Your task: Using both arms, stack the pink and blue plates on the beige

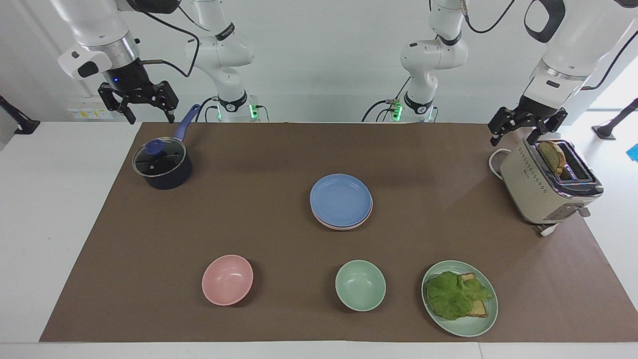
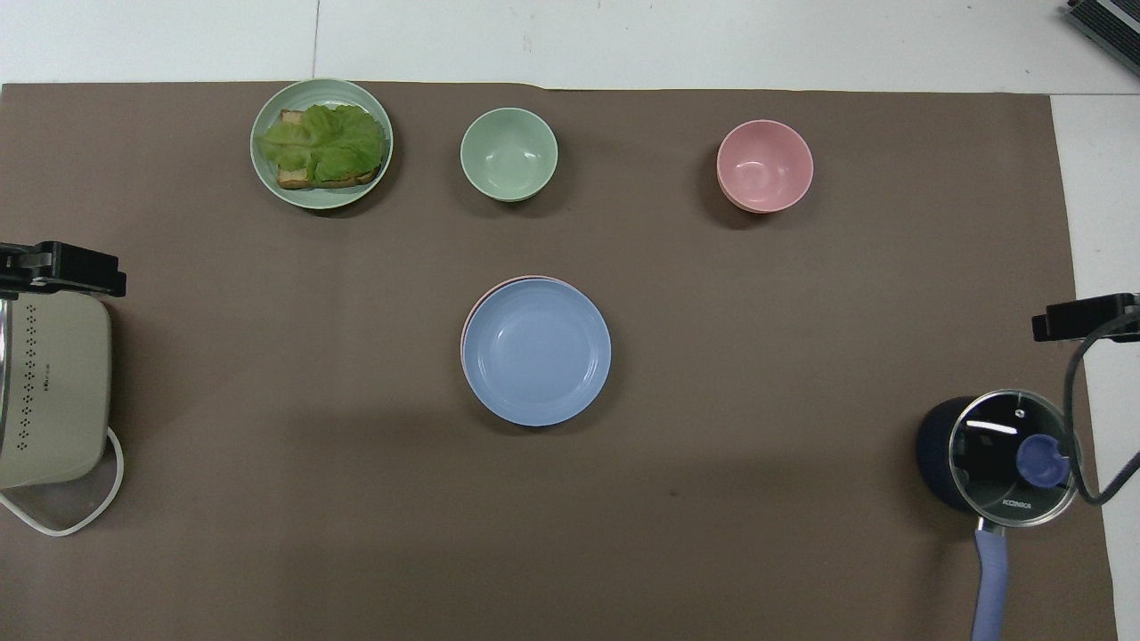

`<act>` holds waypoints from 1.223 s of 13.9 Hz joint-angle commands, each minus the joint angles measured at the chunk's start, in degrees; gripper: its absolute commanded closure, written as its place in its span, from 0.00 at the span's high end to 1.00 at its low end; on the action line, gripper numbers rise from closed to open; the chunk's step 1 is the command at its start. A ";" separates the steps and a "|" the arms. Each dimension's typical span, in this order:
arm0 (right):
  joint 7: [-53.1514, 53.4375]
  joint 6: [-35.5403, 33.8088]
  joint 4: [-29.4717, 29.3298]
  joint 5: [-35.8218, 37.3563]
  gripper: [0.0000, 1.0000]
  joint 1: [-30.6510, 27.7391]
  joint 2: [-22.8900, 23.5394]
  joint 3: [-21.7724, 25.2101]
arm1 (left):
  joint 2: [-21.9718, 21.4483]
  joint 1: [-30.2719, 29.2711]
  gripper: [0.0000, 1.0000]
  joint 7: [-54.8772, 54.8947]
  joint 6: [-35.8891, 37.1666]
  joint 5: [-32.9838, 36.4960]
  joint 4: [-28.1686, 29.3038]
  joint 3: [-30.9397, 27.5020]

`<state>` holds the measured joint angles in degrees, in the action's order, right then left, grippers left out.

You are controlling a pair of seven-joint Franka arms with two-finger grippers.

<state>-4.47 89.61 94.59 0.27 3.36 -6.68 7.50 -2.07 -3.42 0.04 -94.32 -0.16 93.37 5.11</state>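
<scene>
The blue plate lies on top of a stack in the middle of the brown mat. The pink plate's rim peeks out from under it. The beige plate is hidden beneath these two; I cannot pick out its edge. My right gripper hangs open and empty, high over the mat's edge beside the saucepan. Over the toaster, my left gripper is also open and empty. Both are well away from the stack.
A lidded dark saucepan with a blue handle stands at the right arm's end. A cream toaster holding bread stands at the left arm's end. Farther from the robots are a pink bowl, a green bowl and a green plate with lettuce on toast.
</scene>
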 commanded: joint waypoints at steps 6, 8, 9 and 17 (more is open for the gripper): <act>-0.19 0.39 2.70 1.31 1.00 -0.02 -1.94 -0.65 | -0.31 -0.45 1.00 0.31 0.80 0.60 0.14 0.25; -0.37 0.47 2.79 1.22 1.00 0.16 -1.85 -0.65 | -0.31 -0.54 1.00 0.31 0.80 0.60 0.05 0.34; -0.37 0.47 2.88 1.22 1.00 0.07 -1.85 -0.65 | -0.31 -0.45 1.00 0.31 0.80 0.60 0.05 0.34; -1.33 0.47 2.79 1.22 1.00 0.16 -1.76 -0.65 | -0.31 -0.54 1.00 0.31 0.80 0.60 0.14 0.25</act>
<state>-4.94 89.62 95.86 0.27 3.46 -6.99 7.05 -2.07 -3.42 0.04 -94.31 -0.16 93.37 5.11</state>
